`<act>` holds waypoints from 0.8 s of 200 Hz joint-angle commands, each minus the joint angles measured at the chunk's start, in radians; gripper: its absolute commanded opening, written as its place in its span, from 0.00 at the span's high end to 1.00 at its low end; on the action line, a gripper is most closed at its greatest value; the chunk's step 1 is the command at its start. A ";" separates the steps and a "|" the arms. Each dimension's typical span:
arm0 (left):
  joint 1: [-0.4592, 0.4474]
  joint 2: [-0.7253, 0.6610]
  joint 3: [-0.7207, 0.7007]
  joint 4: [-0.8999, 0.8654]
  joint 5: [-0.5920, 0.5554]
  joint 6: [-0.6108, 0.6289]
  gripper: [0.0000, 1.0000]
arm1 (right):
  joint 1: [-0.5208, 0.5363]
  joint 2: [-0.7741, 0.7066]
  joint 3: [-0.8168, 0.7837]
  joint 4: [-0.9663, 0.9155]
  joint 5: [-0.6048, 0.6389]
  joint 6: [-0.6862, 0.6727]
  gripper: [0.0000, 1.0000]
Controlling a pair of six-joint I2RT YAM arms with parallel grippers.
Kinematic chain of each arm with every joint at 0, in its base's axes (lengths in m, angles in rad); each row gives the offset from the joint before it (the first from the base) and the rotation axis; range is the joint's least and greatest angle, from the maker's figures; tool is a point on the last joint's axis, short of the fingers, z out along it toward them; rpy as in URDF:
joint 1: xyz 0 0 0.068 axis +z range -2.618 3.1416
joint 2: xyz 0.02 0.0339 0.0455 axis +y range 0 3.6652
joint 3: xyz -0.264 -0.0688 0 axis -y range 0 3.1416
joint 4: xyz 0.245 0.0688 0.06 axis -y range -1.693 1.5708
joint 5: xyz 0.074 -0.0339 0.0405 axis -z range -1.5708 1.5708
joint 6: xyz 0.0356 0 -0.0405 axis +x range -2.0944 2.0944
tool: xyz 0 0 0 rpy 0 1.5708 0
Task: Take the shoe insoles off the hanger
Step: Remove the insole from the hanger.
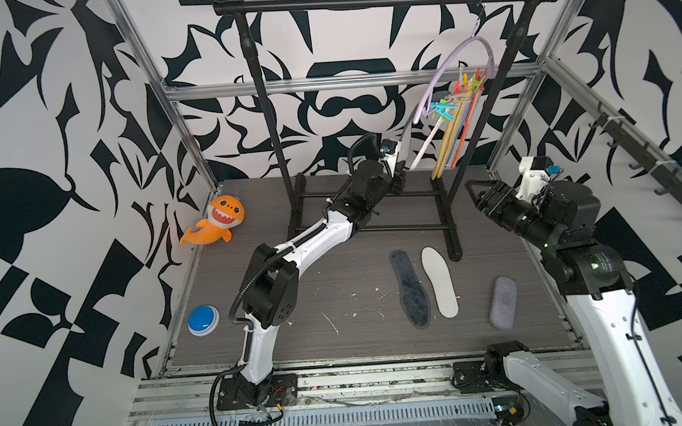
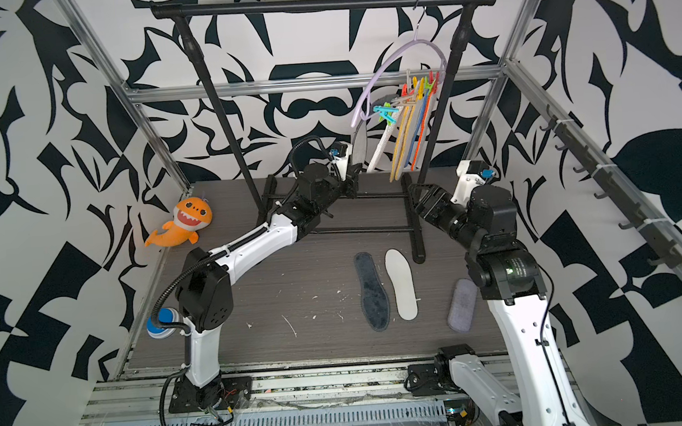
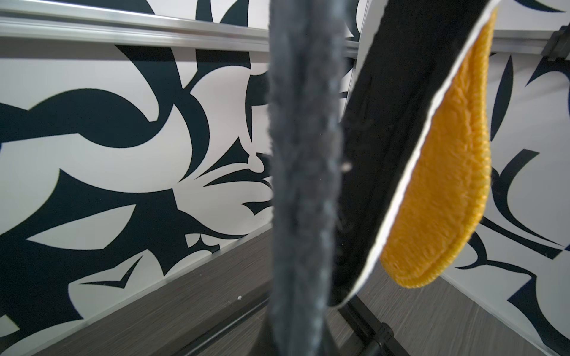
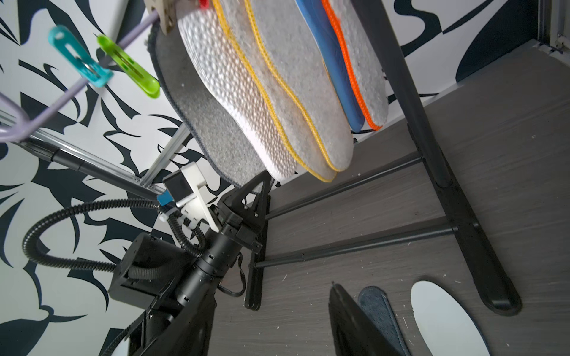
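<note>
Black clothes rail (image 1: 387, 0) carries the tilted lilac hanger (image 4: 12, 133) by a thin hook (image 1: 482, 10); a hard pull may unhook it. Six insoles (image 4: 277, 92) hang pegged, two lie on the floor (image 1: 335, 271). The left gripper (image 1: 398, 169) pinches the grey fuzzy insole (image 4: 209, 123); of the right gripper (image 1: 474, 191) I cannot judge the jaws.

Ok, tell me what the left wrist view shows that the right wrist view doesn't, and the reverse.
Left wrist only: the fuzzy face of the orange insole and the black face of the black insole, close up. Right wrist only: the left gripper shut on the dark grey insole's lower end, the teal peg, the green peg, the hanger, the white insole lying on the floor. Both: that dark grey insole hanging, and the floor.
</note>
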 commanded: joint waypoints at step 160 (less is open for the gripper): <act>0.023 0.025 0.194 -0.142 0.002 -0.020 1.00 | -0.355 0.323 0.101 0.699 -0.343 0.679 0.25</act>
